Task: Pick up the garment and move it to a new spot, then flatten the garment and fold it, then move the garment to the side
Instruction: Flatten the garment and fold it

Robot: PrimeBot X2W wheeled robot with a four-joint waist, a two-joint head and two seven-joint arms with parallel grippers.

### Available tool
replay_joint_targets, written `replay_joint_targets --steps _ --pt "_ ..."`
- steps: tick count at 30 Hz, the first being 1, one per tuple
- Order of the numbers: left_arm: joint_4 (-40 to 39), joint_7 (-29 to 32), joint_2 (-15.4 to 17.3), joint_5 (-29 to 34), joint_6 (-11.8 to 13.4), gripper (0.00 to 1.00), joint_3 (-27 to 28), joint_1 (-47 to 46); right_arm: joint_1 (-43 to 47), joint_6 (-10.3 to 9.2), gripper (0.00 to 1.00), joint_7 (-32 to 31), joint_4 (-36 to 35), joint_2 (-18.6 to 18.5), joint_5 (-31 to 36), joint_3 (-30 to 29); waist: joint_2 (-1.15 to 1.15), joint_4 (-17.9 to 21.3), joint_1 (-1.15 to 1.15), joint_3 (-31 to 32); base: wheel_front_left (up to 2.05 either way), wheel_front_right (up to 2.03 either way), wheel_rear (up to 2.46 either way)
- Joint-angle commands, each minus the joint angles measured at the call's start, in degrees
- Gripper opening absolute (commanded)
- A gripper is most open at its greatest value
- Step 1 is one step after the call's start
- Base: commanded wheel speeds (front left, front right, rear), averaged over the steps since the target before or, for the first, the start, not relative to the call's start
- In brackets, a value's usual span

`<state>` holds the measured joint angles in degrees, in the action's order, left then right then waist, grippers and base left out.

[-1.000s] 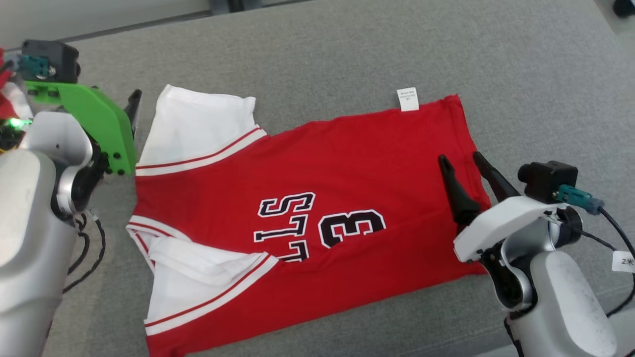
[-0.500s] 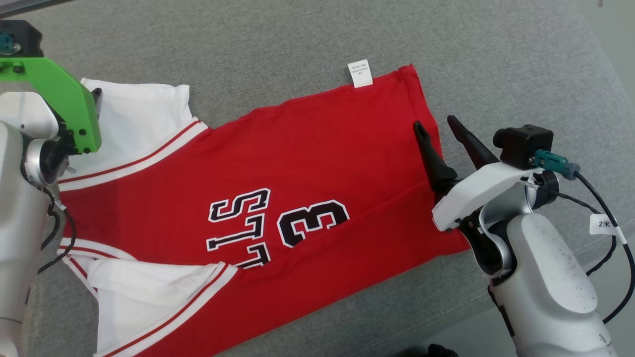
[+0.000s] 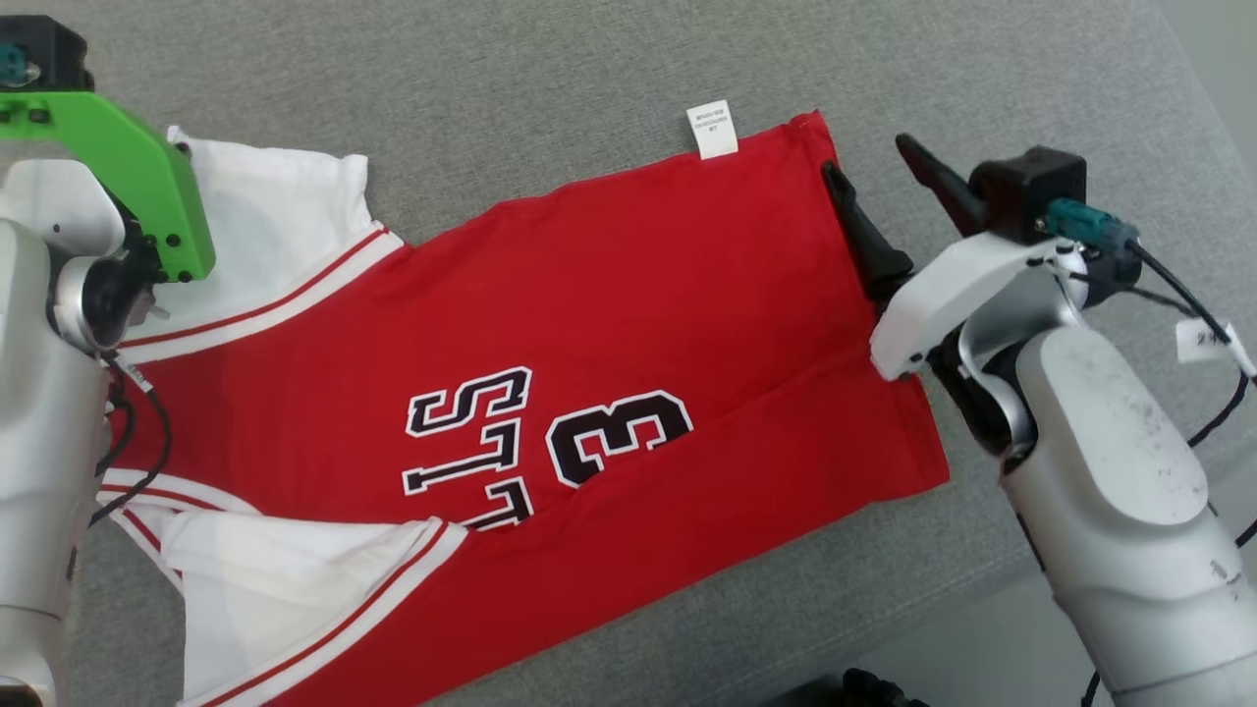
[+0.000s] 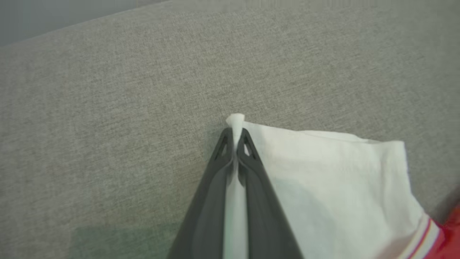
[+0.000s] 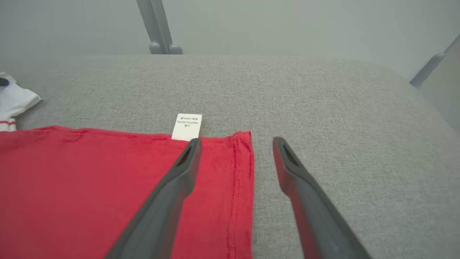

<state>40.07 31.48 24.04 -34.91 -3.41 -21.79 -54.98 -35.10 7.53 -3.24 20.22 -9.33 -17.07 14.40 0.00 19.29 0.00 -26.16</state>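
The garment (image 3: 609,324) is a red jersey with black-and-white lettering, lying flat on the grey cushion. Its upper white sleeve (image 3: 265,226) reaches the far left, beside my left arm's green mount (image 3: 147,187). In the left wrist view my left gripper (image 4: 235,135) is shut on the corner of that sleeve (image 4: 341,187), and a tuft of white cloth pokes out past the tips. My right gripper (image 3: 868,159) stands open at the jersey's far right hem corner. One finger is over the red cloth (image 5: 90,187), the other over bare cushion, just right of the white label (image 5: 187,126).
The grey cushion (image 3: 550,88) stretches beyond the jersey at the back and on the right, with a rounded edge at the far right (image 3: 1193,79). Grey metal legs (image 5: 158,25) stand behind it. A dark object (image 3: 874,687) lies at the bottom edge.
The head camera has shifted. My left gripper has closed on the white sleeve's corner. My right gripper has moved up along the hem to the corner by the label and stays open.
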Motion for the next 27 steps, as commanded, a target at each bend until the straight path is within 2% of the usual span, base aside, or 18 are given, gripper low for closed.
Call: replay_joint_targets --steps 1,8,17,18,19,20,21,27 --pt "-0.5 -0.9 -0.2 -0.2 -0.6 0.00 0.1 -1.3 -1.9 -0.09 1.00 -0.6 1.1 -0.7 1.4 0.5 0.00 -1.1 0.00 0.4 0.00 0.00 0.00" --pt "-3.8 -4.2 -2.2 -1.6 -2.2 0.00 -0.7 -1.5 -9.3 -0.09 1.00 -4.7 11.2 -4.6 4.4 2.4 0.00 -5.4 0.00 1.1 0.00 0.00 0.00" --pt "-8.8 -6.5 -3.8 -2.8 -2.9 0.00 -1.5 0.6 -15.7 -0.09 1.00 -7.4 23.4 -7.7 0.5 7.7 0.00 -10.0 0.00 1.0 0.00 0.00 0.00" --pt "-9.2 -6.7 -3.9 -2.9 -2.9 0.00 -1.6 0.7 -16.2 -0.09 0.85 -7.4 24.0 -8.0 0.0 8.3 0.00 -10.2 0.00 1.1 0.00 0.00 0.00" --pt "-9.5 -6.9 -4.1 -3.0 -2.9 0.00 -1.5 0.9 -16.8 -0.09 0.44 -7.9 25.1 -8.4 -0.7 9.2 0.00 -10.5 0.00 1.2 0.00 0.00 0.00" --pt "-9.8 -7.0 -4.2 -3.1 -2.9 0.00 -1.5 1.1 -17.1 -0.09 0.11 -8.1 25.7 -8.6 -1.5 10.3 0.00 -10.7 0.00 1.3 0.00 0.00 0.00" --pt "-10.0 -7.4 -4.4 -3.2 -2.9 0.00 -1.5 1.3 -17.3 -0.09 0.00 -8.0 26.2 -8.7 -2.3 11.2 0.00 -10.9 0.00 1.4 0.00 0.00 0.00" --pt "-11.0 -8.8 -4.1 -4.0 -2.6 0.00 -0.8 2.2 -19.4 -0.09 0.00 -5.1 28.8 -10.1 -5.1 14.4 0.00 -11.3 0.00 2.1 0.00 0.00 0.00"
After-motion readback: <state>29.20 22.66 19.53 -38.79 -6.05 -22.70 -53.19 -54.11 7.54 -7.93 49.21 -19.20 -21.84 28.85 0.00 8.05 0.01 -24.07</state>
